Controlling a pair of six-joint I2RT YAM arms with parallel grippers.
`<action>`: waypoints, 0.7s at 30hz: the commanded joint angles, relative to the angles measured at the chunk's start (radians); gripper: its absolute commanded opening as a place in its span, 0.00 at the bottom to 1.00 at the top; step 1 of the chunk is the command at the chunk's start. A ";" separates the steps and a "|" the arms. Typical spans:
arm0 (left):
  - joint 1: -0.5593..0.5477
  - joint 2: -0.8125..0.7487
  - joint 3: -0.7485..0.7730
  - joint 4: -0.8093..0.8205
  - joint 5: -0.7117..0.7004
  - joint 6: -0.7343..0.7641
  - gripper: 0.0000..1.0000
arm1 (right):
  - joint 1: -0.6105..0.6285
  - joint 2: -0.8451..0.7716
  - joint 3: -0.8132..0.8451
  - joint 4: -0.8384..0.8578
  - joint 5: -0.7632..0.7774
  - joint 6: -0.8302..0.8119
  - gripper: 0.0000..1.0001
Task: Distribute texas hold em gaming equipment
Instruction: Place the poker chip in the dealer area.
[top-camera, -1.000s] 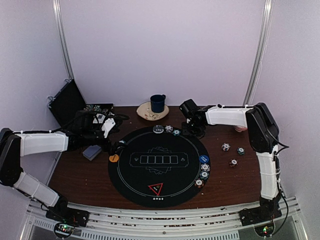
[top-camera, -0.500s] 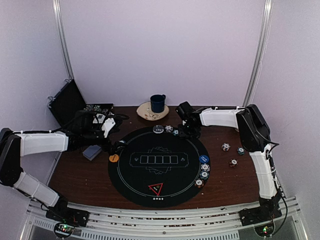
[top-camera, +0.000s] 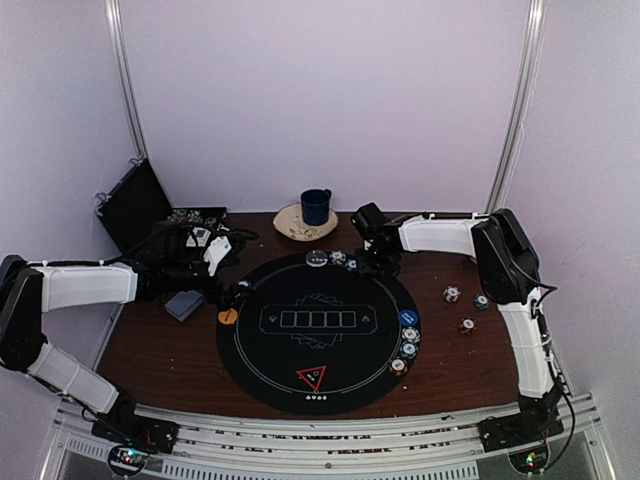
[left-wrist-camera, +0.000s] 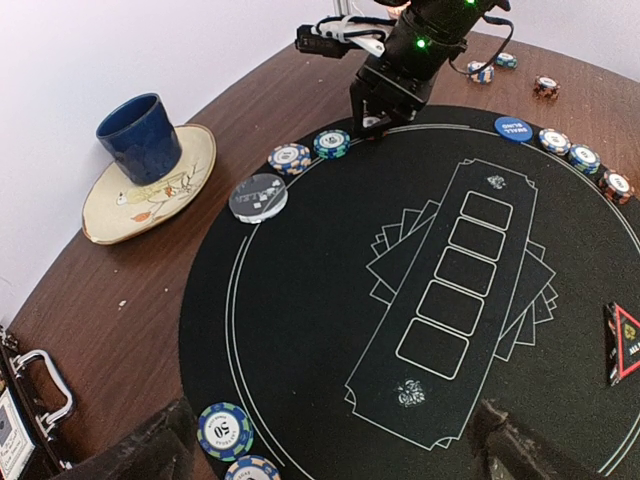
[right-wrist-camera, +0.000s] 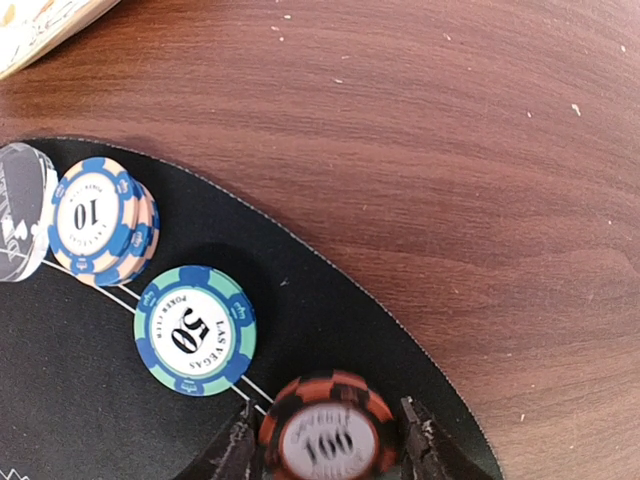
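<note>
In the right wrist view an orange-and-black poker chip (right-wrist-camera: 330, 432) lies blurred between the fingers of my right gripper (right-wrist-camera: 330, 445). A thin gap shows on each side, so the jaws are open round it. It sits on the black round mat (right-wrist-camera: 90, 420), at its far rim. Beside it lie a green-blue chip (right-wrist-camera: 195, 330) and a blue-orange pair (right-wrist-camera: 98, 218). My left gripper (left-wrist-camera: 330, 445) hangs wide open over the mat's left edge, above two chips (left-wrist-camera: 224, 430). The grey-blue card deck (top-camera: 184, 304) lies left of the mat. The red-edged triangle marker (top-camera: 312, 378) is at the mat's near rim.
A dark blue mug (top-camera: 316, 206) stands on a patterned plate (top-camera: 288, 226) behind the mat. An open black case (top-camera: 135, 205) is at the far left. Three loose chips (top-camera: 466, 325) lie on the wood at the right. More chips (top-camera: 409, 336) and a blue button (top-camera: 408, 317) line the mat's right rim.
My right gripper has shifted left along the mat's far rim and its jaws have widened off the orange-and-black chip. The left arm has not moved.
</note>
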 joint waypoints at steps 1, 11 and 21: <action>0.007 0.009 0.007 0.035 0.011 0.004 0.98 | 0.005 0.006 0.025 -0.004 0.009 -0.007 0.49; 0.006 0.011 0.007 0.034 0.011 0.004 0.98 | 0.006 -0.082 -0.026 -0.007 -0.012 0.000 0.53; 0.006 0.009 0.009 0.031 0.016 0.004 0.98 | 0.007 -0.178 -0.174 0.008 -0.003 0.011 0.50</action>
